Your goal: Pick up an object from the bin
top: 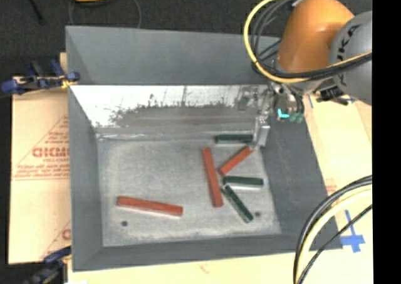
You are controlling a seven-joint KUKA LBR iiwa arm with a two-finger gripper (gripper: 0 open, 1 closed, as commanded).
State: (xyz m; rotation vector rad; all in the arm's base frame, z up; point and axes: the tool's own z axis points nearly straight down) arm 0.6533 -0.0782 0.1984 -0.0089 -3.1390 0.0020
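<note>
Camera view puts my gripper point(259, 138) low in the back right corner of the bin point(188, 66), close to the scuffed rear wall and the right sloping wall, so there is little room on those two sides. I cannot tell whether it is spread or closed, and I see nothing held in it. Its tip hangs at the upper end of a short red stick point(237, 160), just beside the right end of a dark green stick point(233, 139) that lies along the back. Next to these, a long red stick point(212, 176) runs front to back, with two more green sticks point(243, 182) point(239, 204) just to its right. Well apart, near the front left, lies another red stick point(149, 206), with bare floor around it.
</note>
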